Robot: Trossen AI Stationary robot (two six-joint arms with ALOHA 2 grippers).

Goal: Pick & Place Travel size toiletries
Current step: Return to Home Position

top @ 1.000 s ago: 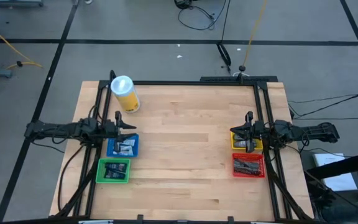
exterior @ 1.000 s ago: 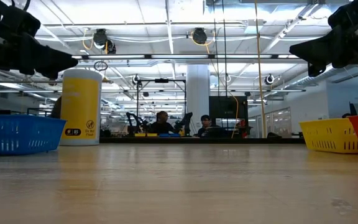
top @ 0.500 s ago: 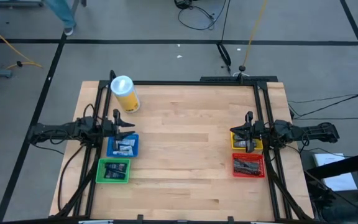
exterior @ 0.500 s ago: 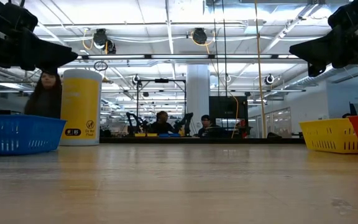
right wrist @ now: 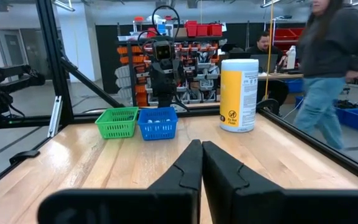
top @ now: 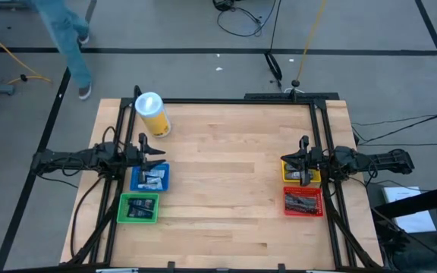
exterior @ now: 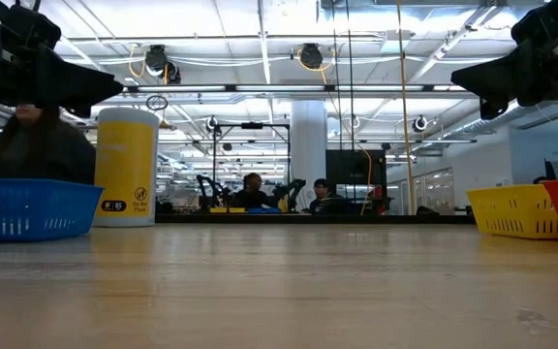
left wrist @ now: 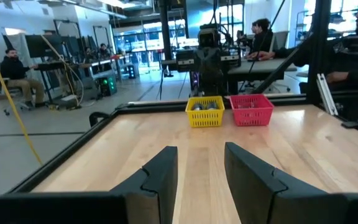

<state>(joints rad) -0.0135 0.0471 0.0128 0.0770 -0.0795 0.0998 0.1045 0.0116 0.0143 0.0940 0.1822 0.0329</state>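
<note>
High: toiletries binned, blue bin at 6 o'clock just under left gripper, yellow bin under right gripper. Low: both raised off table. Wrists: left jaws apart, empty; right jaws pressed together, empty; probably nothing left to pick.

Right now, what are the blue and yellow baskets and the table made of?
The blue basket and yellow basket look like moulded plastic: bright, even colour and latticed walls full of small holes. The table looks like wood, probably with a smooth finish: pale planks with grain lines, and a soft sheen in the low view.
</note>
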